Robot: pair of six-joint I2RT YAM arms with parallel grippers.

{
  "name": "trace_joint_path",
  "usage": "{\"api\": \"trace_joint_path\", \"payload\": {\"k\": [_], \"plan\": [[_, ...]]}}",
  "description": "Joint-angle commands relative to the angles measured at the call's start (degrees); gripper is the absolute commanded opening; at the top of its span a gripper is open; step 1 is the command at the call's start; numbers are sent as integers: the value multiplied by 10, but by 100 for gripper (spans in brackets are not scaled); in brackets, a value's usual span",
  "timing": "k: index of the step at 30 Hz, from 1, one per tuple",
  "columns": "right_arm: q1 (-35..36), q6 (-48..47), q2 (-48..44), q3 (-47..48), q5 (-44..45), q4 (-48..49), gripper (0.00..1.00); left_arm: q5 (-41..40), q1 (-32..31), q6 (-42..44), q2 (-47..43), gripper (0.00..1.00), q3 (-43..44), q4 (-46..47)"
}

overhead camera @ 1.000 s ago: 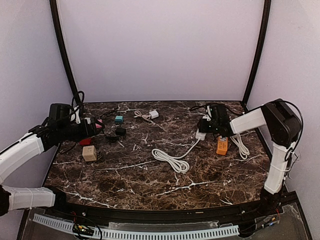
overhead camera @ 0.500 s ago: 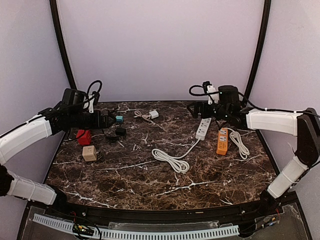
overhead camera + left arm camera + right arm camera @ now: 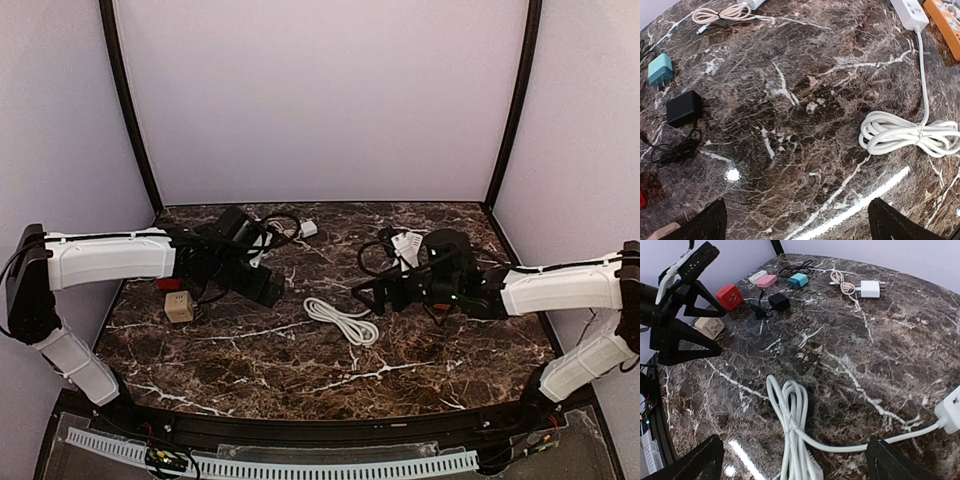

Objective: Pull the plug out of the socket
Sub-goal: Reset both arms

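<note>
A white power strip (image 3: 909, 12) lies at the back right, and its cord runs to a tied white coil (image 3: 342, 321) mid-table. The coil also shows in the left wrist view (image 3: 910, 138) and the right wrist view (image 3: 795, 440). One end of the strip shows in the right wrist view (image 3: 951, 414). An orange power strip (image 3: 943, 22) lies beside the white one. No plug shows in the visible parts of either strip. My left gripper (image 3: 268, 290) is open and empty, left of the coil. My right gripper (image 3: 362, 296) is open and empty, just above the coil's right side.
At the back left lie a red cube adapter (image 3: 729, 296), a beige cube adapter (image 3: 179, 306), a black adapter with a thin cord (image 3: 684, 107), a teal adapter (image 3: 660, 70) and a pink one (image 3: 766, 281). A white charger (image 3: 870, 288) with a pink cable (image 3: 720, 14) lies at the back.
Both arms have swung in from the back corners toward the table's middle. The left gripper now hangs left of the coil, the right gripper by its right side. The right arm now covers the strips.
</note>
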Motion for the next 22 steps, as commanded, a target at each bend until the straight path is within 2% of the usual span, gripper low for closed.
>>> {"api": "trace_joint_path", "payload": {"k": [1, 8, 22], "plan": [[25, 40, -40, -69, 11, 78, 99, -28, -32, -24, 9, 99, -29, 11], [62, 81, -51, -163, 11, 144, 99, -33, -57, -57, -7, 99, -101, 64], [94, 90, -42, -169, 37, 149, 99, -50, -64, -70, -47, 99, -126, 85]]}}
